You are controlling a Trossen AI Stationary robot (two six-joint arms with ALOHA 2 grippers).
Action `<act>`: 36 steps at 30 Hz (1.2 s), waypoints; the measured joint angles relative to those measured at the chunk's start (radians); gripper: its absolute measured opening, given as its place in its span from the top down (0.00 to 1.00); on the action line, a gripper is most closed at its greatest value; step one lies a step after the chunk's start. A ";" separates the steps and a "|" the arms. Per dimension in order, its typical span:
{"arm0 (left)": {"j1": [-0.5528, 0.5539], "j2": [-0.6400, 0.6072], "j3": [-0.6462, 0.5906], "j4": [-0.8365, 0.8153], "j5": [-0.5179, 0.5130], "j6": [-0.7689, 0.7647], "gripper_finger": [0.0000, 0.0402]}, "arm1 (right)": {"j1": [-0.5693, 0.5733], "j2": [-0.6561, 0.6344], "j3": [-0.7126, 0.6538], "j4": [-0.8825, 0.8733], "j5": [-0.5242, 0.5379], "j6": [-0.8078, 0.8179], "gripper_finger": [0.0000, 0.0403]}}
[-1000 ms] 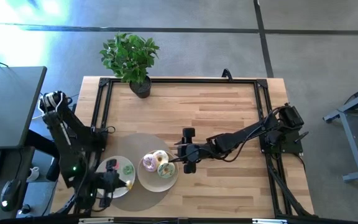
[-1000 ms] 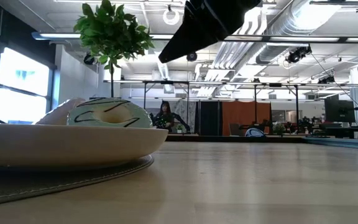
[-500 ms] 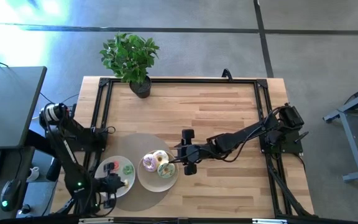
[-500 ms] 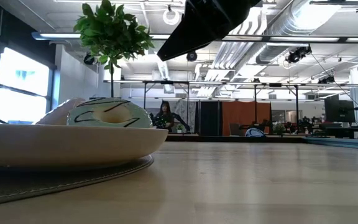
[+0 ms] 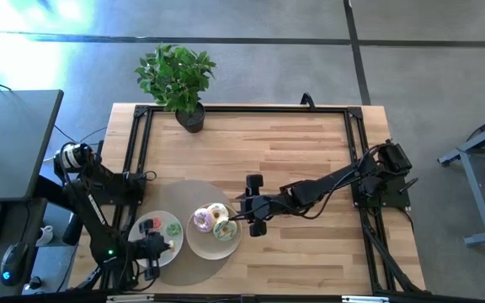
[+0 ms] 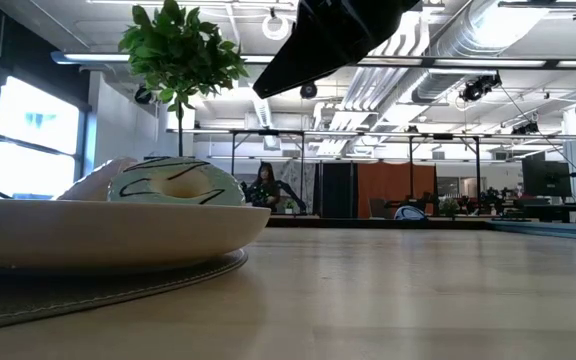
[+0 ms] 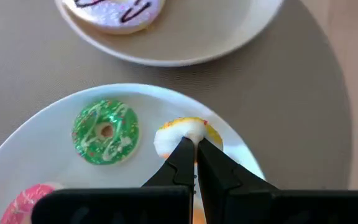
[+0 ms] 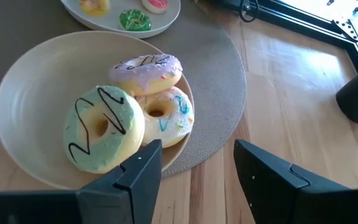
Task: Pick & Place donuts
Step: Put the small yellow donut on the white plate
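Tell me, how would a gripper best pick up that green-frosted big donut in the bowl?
Probably from above, pinching the green donut's free outer ring, one finger in its hole. It leans on the white donut, so that side is blocked. The right gripper hovers open nearby.

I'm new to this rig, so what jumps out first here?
Three big frosted donuts piled in the cream plate on the round mat, just ahead of the right end effector, whose fingers are spread open. Beside it, the left end effector is pinched on a mini yellow donut at the small white plate's rim.
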 joint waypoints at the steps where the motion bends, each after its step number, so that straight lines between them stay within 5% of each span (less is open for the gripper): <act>1: 0.000 0.005 0.000 -0.008 0.000 -0.028 1.00 | 0.000 0.000 0.000 0.000 -0.001 0.000 0.51; 7: 0.000 0.025 0.000 -0.022 0.020 -0.100 0.99 | -0.005 0.000 0.000 0.007 -0.029 -0.010 0.51; 18: -0.001 0.030 0.000 -0.044 -0.099 -0.158 0.99 | -0.033 0.000 0.000 0.097 -0.094 -0.088 0.51; 36: 0.000 0.030 0.002 -0.067 0.086 -0.315 0.98 | -0.072 0.000 0.000 0.120 -0.126 -0.113 0.51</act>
